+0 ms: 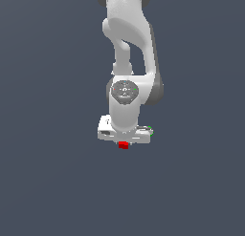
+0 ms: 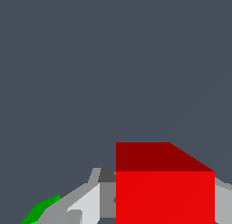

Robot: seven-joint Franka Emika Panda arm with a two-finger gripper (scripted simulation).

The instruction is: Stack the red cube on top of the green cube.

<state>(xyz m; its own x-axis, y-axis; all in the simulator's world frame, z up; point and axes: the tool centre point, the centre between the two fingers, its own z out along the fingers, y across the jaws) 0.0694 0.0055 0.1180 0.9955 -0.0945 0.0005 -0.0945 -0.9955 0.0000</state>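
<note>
The red cube [image 1: 123,144] sits right under the white hand in the exterior view. In the wrist view it fills the space between the fingers as a large red block [image 2: 164,191]. My gripper [image 1: 123,141] points down and is shut on the red cube, with a grey finger [image 2: 88,204] against each of its sides. Of the green cube only a sliver shows, at the hand's edge on the exterior view's right [image 1: 150,130]. In the wrist view a corner of it [image 2: 40,210] peeks out beside one finger. I cannot tell whether the red cube is off the floor.
The white arm [image 1: 127,53] rises straight above the hand and hides what lies behind it. The ground is a plain dark grey-blue floor [image 1: 48,173] with nothing else on it in view.
</note>
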